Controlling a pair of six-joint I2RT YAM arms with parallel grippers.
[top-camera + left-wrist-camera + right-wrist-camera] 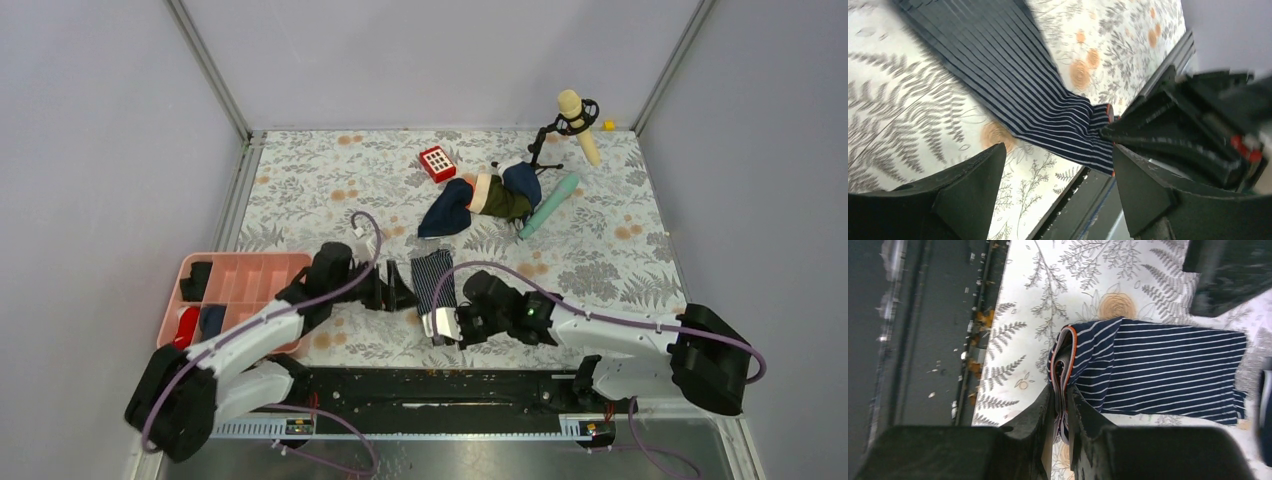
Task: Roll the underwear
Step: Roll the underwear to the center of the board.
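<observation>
The underwear is a navy strip with thin pale stripes, folded narrow and lying on the floral table near the front edge. Its near end is turned up, showing a grey waistband with an orange edge. My right gripper is shut on that waistband end. My left gripper is open and empty just left of the strip; the striped cloth shows beyond its fingers. The right gripper's black body shows at the cloth's end in the left wrist view.
A pink tray with small dark and red items stands at the front left. A plain navy cloth, a green and tan garment, a red keypad, a teal tube and a microphone stand lie further back.
</observation>
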